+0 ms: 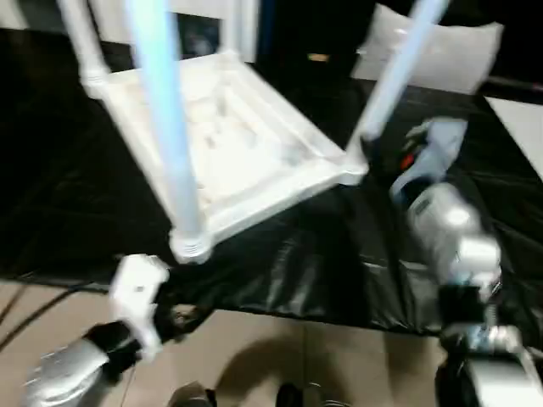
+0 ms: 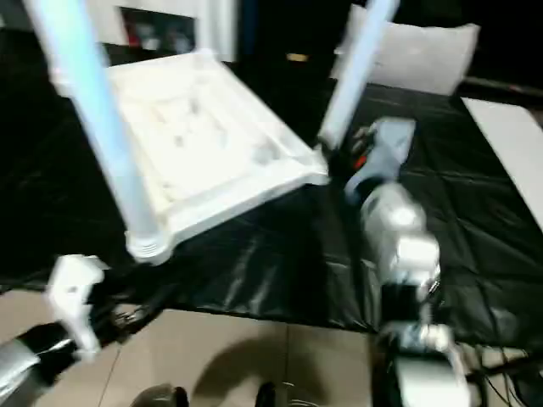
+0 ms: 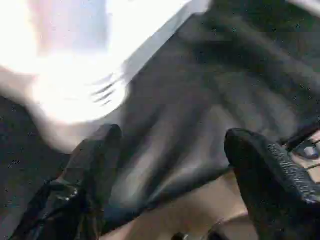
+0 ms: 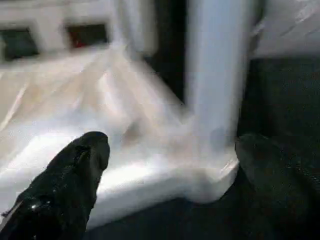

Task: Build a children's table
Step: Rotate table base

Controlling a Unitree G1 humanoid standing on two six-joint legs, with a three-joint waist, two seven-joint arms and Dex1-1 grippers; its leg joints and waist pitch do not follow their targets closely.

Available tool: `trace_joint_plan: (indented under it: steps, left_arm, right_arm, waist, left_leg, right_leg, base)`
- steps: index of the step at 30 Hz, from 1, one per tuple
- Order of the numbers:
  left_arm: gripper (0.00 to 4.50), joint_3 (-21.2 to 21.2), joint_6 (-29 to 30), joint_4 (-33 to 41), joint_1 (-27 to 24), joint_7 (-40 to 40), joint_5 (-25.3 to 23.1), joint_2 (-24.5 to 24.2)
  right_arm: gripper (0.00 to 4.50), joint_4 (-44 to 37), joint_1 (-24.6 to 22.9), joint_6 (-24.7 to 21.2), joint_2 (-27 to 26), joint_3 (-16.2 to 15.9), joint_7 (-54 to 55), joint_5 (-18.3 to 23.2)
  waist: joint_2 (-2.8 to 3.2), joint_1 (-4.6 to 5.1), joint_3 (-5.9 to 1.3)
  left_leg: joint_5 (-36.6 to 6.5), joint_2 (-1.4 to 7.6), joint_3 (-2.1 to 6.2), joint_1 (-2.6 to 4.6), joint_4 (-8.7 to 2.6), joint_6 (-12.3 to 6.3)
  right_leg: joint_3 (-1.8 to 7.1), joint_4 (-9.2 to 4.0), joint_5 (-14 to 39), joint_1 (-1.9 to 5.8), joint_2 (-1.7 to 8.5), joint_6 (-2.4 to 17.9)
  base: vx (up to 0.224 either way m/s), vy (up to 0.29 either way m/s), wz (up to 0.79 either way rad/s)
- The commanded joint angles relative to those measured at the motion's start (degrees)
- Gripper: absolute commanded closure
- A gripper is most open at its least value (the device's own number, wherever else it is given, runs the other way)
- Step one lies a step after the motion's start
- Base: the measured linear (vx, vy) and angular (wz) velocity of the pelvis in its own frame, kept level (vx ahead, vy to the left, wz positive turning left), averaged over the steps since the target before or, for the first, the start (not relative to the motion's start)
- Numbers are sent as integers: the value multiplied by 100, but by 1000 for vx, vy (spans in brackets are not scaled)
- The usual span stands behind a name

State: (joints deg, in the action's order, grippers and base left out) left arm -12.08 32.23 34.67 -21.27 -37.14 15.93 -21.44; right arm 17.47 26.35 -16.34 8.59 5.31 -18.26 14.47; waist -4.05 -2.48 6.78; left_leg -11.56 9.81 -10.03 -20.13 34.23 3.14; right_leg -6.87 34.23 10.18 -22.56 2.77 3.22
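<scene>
children's table (image 1: 246,144) | upturned, ribbed white plastic | tapered tube legs (image 1: 165,127) upright

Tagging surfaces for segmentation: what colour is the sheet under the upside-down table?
Black and glossy, with creases. The sheet shows best in the left eye view, under the table.

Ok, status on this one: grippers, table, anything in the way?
Left gripper open, holding nothing, near a leg socket. Right gripper open at another corner. Table upside down on black sheet, legs up. Nothing blocking.
</scene>
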Motion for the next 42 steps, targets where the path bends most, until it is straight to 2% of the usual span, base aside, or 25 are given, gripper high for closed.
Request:
trace_joint_plan:
  steps: [1,2,4,5,6,7,8,9,11,13,14,15,17,18,19,22,24,25,26,27,29,30,31,36,42]
  left_arm:
    - [52,-369,-24,-81,79,-28,98,-88]
    - [52,-498,-23,-100,118,42,125,-116]
    - [29,-586,-41,-116,156,101,125,-143]
    - [20,-664,-18,-147,202,124,194,-174]
    - [14,-664,-18,-147,202,124,194,-174]
    - [14,-716,-24,-191,277,152,246,-233]
    - [8,-716,-24,-191,277,152,246,-233]
    - [4,-707,29,-307,638,172,438,-236]
    - [4,-707,29,-307,638,172,438,-236]
    - [4,-507,44,-570,1194,176,477,-159]
    - [4,-421,46,-714,1449,174,490,-98]
    - [4,-331,12,-875,1719,190,482,-21]
    - [4,-171,-9,-1137,2186,210,586,161]
    - [4,-53,-28,-1278,2370,212,548,181]
    - [4,22,-37,-1361,2469,212,515,180]
    - [4,365,-171,-1857,2901,161,396,252]
    - [4,402,-170,-1896,2948,146,407,279]
    - [4,448,-164,-1910,2976,124,409,300]
    - [4,510,-151,-1937,3019,92,414,337]
    - [4,614,-117,-1916,3042,38,433,372]
    - [4,838,-29,-1797,3056,-41,529,445]
    - [4,952,54,-1703,3038,-107,649,464]
    - [4,1119,115,-1599,3017,-164,737,505]
    - [4,1712,247,-1409,3030,-275,881,738]
    - [4,2180,186,-1567,3296,-245,780,1075]
  right_arm:
    - [0,-361,-264,-300,20,-457,-214,-110]
    - [0,-458,-412,-420,4,-618,-278,-113]
    - [0,-516,-521,-469,-20,-725,-314,-132]
    - [0,-554,-610,-535,-55,-811,-345,-172]
    - [0,-554,-610,-535,-55,-811,-345,-172]
    - [0,-593,-676,-591,-60,-936,-442,-215]
    - [0,-593,-676,-591,-60,-936,-442,-215]
    - [0,-459,-667,-603,-123,-1112,-526,-311]
    - [0,-459,-667,-603,-123,-1112,-526,-311]
    - [0,-39,-495,-543,-199,-1257,-452,-495]
    - [0,176,-398,-480,-234,-1303,-393,-578]
    - [0,403,-283,-427,-274,-1330,-304,-649]
    - [0,829,-45,-306,-342,-1367,-195,-768]
    - [0,1040,78,-245,-375,-1378,-128,-832]
    - [0,1164,151,-207,-393,-1384,-89,-871]
    - [0,1717,476,29,-525,-1373,59,-971]
    - [0,1801,519,67,-548,-1362,74,-978]
    - [0,1872,551,107,-574,-1345,106,-984]
    - [0,2018,613,174,-608,-1317,140,-987]
    - [0,2175,673,257,-642,-1290,178,-994]
    - [0,2438,778,442,-697,-1220,294,-1013]
    - [0,2535,819,514,-708,-1185,353,-1021]
    - [0,2621,859,584,-711,-1140,414,-1023]
    - [0,2811,955,715,-702,-1027,501,-1012]
    - [0,3139,1080,963,-739,-960,532,-1057]
  waist:
    - [116,-20,-439]
    - [124,-17,-404]
    - [134,-28,-399]
    - [223,-50,-422]
    - [223,-50,-422]
    - [179,-39,-411]
    - [195,-60,-426]
    - [230,-75,-432]
    - [219,-105,-455]
    - [214,-102,-456]
    - [208,-108,-464]
    - [205,-110,-476]
    - [205,-103,-498]
    - [168,-106,-510]
    - [191,-116,-526]
    - [193,-101,-576]
    - [212,-107,-595]
    - [216,-113,-621]
    - [212,-112,-626]
    - [241,-122,-625]
    - [239,-111,-634]
    - [287,-134,-637]
    - [272,-126,-616]
    - [279,-111,-571]
    - [245,-72,-565]
  left_leg:
    - [-916,374,149,14,-405,-293]
    - [-1126,390,164,35,-428,-224]
    - [-1347,401,177,80,-429,-136]
    - [-1434,405,202,89,-428,-73]
    - [-1434,405,202,89,-428,-73]
    - [-1484,425,203,82,-448,-43]
    - [-1554,417,203,97,-446,-16]
    - [-1601,406,207,103,-445,9]
    - [-1540,409,196,117,-440,32]
    - [-1590,403,204,98,-453,49]
    - [-1705,380,184,178,-416,93]
    - [-1689,385,216,135,-435,116]
    - [-1691,387,221,140,-434,157]
    - [-1633,388,215,136,-426,153]
    - [-1472,389,224,106,-428,156]
    - [-1203,394,205,80,-414,123]
    - [-1070,394,195,85,-400,120]
    - [-852,412,195,52,-398,98]
    - [-701,404,172,46,-384,50]
    - [-635,401,172,52,-378,23]
    - [-633,415,169,51,-377,23]
    - [-620,414,165,55,-368,12]
    - [-662,426,164,34,-381,12]
    - [-1227,431,171,72,-396,158]
    - [-1316,380,183,27,-370,98]
  right_leg:
    - [473,-490,1827,294,611,590]
    - [468,-525,2153,270,607,507]
    - [466,-564,2440,243,616,414]
    - [462,-548,2473,253,626,427]
    - [462,-548,2473,253,626,427]
    - [466,-553,2370,240,616,451]
    - [466,-547,2354,238,609,460]
    - [469,-531,2351,240,617,480]
    - [484,-531,2198,234,626,519]
    - [471,-542,2354,255,637,491]
    - [474,-590,2566,213,655,450]
    - [467,-563,2559,267,661,461]
    - [446,-572,2625,272,665,391]
    - [457,-567,2566,280,684,400]
    - [467,-528,2393,303,693,451]
    - [481,-445,1853,329,685,601]
    - [483,-414,1637,328,677,685]
    - [491,-354,1224,363,681,791]
    - [497,-326,913,353,673,882]
    - [496,-300,741,354,662,968]
    - [488,-278,609,361,661,1068]
    - [492,-267,520,355,660,1107]
    - [486,-279,523,363,659,1109]
    - [474,-380,1341,338,660,920]
    - [447,-468,1986,359,667,661]
  base:
    - [0,0,0]
    - [0,0,0]
    - [0,0,0]
    - [0,0,0]
    - [0,0,0]
    - [0,0,0]
    - [0,0,0]
    - [0,0,0]
    - [0,0,0]
    - [0,0,0]
    - [0,0,0]
    - [0,0,0]
    - [0,0,0]
    - [0,0,0]
    - [0,0,0]
    - [0,0,0]
    - [0,0,0]
    - [0,0,0]
    - [0,0,0]
    - [0,0,0]
    - [0,0,0]
    - [0,0,0]
    - [0,0,0]
    - [0,0,0]
    - [0,0,0]
